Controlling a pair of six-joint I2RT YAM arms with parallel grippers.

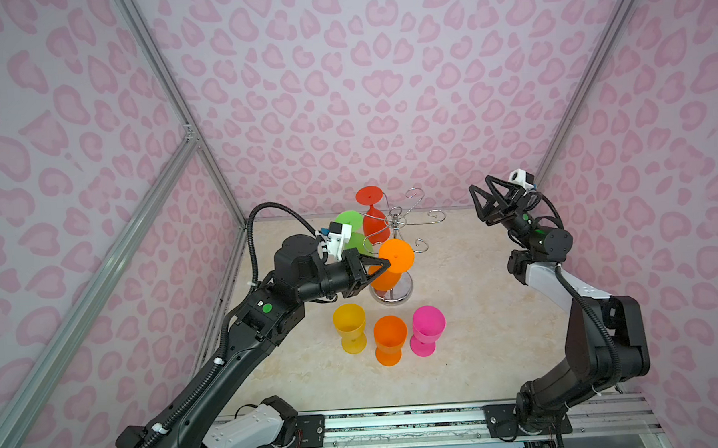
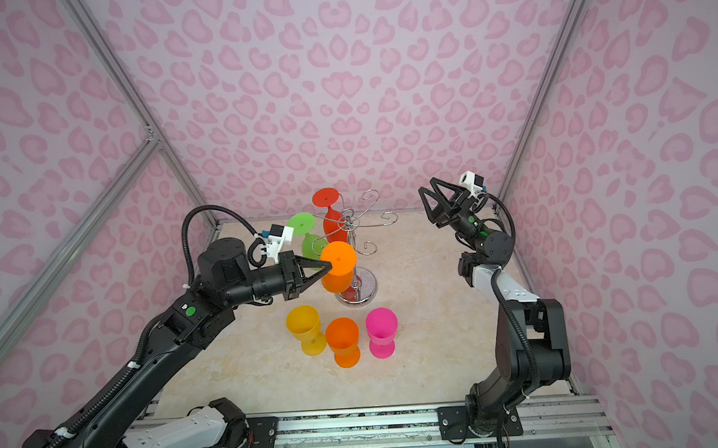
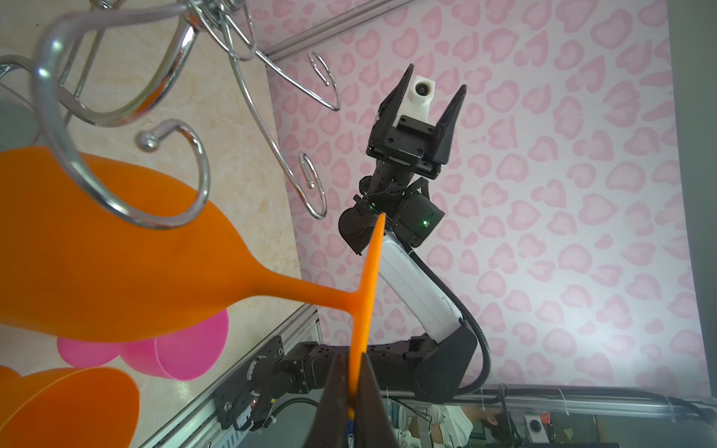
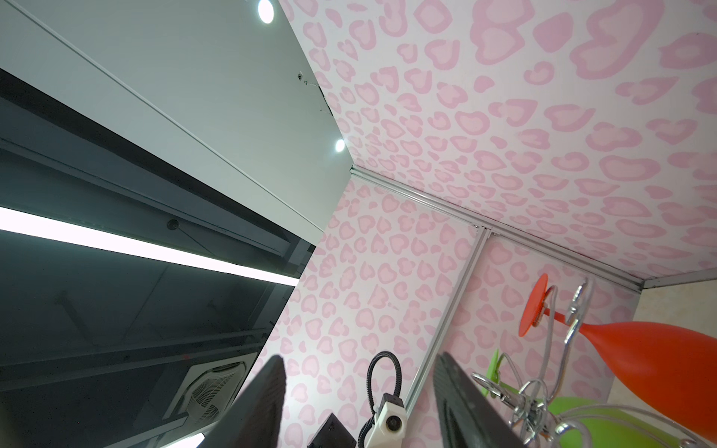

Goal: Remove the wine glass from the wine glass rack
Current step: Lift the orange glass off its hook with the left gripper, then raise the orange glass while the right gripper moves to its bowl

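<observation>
An orange wine glass (image 1: 396, 255) (image 2: 339, 257) (image 3: 97, 252) hangs upside down, foot up, beside the chrome wine glass rack (image 1: 396, 221) (image 2: 349, 223) (image 3: 203, 174) (image 4: 531, 395). My left gripper (image 1: 388, 265) (image 2: 330, 267) (image 3: 354, 360) is shut on the rim of its flat foot. In the left wrist view the stem lies outside the nearest curled hook, which crosses in front of the bowl. My right gripper (image 1: 479, 183) (image 2: 426, 184) (image 3: 436, 79) (image 4: 359, 360) is open and empty, raised high at the back right, apart from the rack.
A red glass (image 1: 376, 228) and a green glass (image 1: 349, 221) hang on the rack's far-left hooks. In front of the rack's round base (image 1: 406, 291), a yellow glass (image 1: 349, 323), an orange glass (image 1: 390, 336) and a pink glass (image 1: 428, 324) stand upright. Patterned walls enclose the table.
</observation>
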